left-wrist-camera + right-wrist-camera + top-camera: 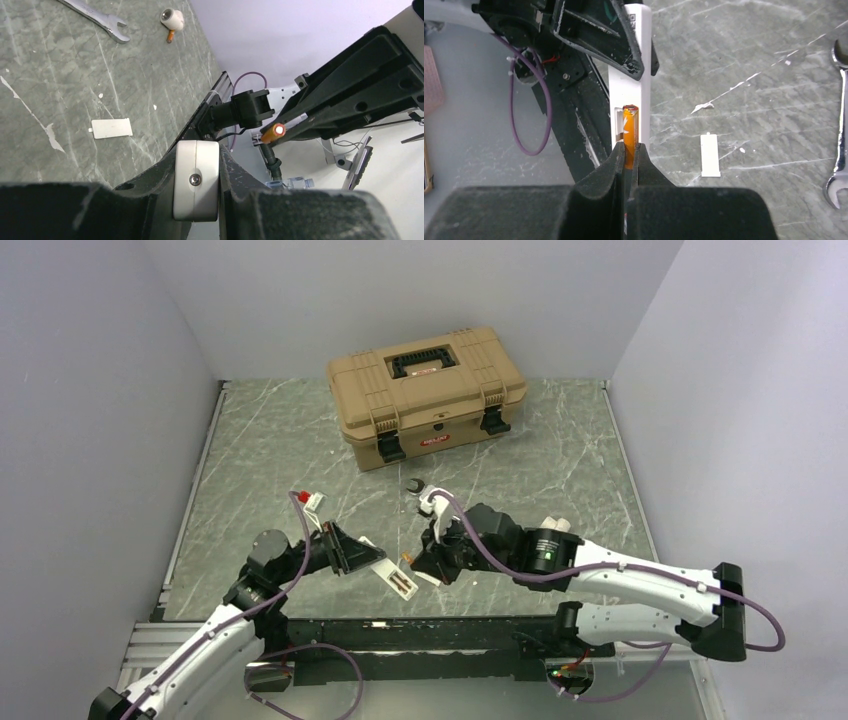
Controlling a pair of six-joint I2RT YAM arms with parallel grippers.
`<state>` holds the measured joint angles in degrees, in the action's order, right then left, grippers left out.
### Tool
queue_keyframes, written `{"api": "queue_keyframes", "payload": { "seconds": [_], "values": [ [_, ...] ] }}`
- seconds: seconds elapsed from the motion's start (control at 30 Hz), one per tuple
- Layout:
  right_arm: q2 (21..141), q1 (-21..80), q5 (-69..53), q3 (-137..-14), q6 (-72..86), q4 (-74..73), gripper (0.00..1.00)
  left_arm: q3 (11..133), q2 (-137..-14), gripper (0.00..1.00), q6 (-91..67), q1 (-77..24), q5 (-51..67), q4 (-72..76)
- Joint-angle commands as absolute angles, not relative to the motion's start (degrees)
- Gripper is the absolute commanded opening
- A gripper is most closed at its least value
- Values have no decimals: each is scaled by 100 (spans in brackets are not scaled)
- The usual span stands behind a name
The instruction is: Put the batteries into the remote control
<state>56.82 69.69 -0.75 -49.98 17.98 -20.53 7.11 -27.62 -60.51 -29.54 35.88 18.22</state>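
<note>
My left gripper (196,167) clamps slim white rectangular remote control (645,105). My right gripper (629,150) pinches orange cylindrical battery (630,125), tip at remote's recess. Flat white cover plate (710,155) at 3 o'clock.

**Remote clamped, battery at the tip of the other arm**

Along the bottom edge we see the left gripper (196,167) with its dark fingers (155,190) pressed against both sides of the white remote control (195,200), a small screw showing in its facing end. Up and to the right, the black right gripper (289,126) pinches an orange battery (273,132), its pale end towards us. On the grey marbled table (60,80) lie a flat white cover (112,128), a steel wrench (100,17) and, just beside its head, a small white knob (171,19). A purple cable (244,80) loops behind.
</note>
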Motion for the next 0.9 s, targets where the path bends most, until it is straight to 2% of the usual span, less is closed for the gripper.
{"api": "queue_keyframes", "payload": {
  "seconds": [0.0,0.3,0.87],
  "values": [
    [5994,7046,-378,-5424,1738,-2449,0,836,-2776,0,-6074,-2934,3472,1915],
    [6388,7075,-507,-5613,2151,-2777,0,1148,-2722,0,-5755,-2929,3153,922],
    [7117,7083,-726,-5627,2342,-2494,0,1059,-2707,0,-5880,-2930,3203,1054]
  ]
}}
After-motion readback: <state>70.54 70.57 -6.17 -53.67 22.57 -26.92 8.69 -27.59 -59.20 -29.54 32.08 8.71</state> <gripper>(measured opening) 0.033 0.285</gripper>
